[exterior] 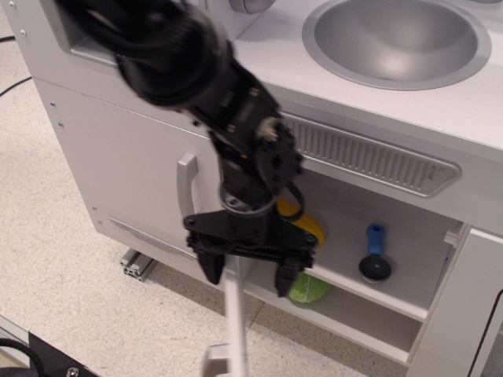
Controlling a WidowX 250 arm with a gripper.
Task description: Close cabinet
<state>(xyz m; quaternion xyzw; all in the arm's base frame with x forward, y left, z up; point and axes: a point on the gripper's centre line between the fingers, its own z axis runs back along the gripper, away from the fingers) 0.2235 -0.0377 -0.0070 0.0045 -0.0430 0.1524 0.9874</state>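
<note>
The cabinet (369, 302) is a white toy-kitchen compartment with one inner shelf, and it stands open. Its small white door (236, 326) sticks out toward the camera and shows edge-on, with the pale grey bar handle (214, 358) low on its left face. My black gripper (247, 273) is open and points down. Its fingers (210, 267) straddle the door's top edge, one on each side. On the shelf lie a yellow corn cob (312, 228) and a blue and black utensil (375, 256). A green ball (309, 289) lies below the shelf.
A taller white door (118, 165) with a grey handle (185, 188) is shut to the left. A metal sink (397, 39) sits in the countertop above a vent grille (369, 157). Another white door (456, 314) is at the right. Speckled floor lies below.
</note>
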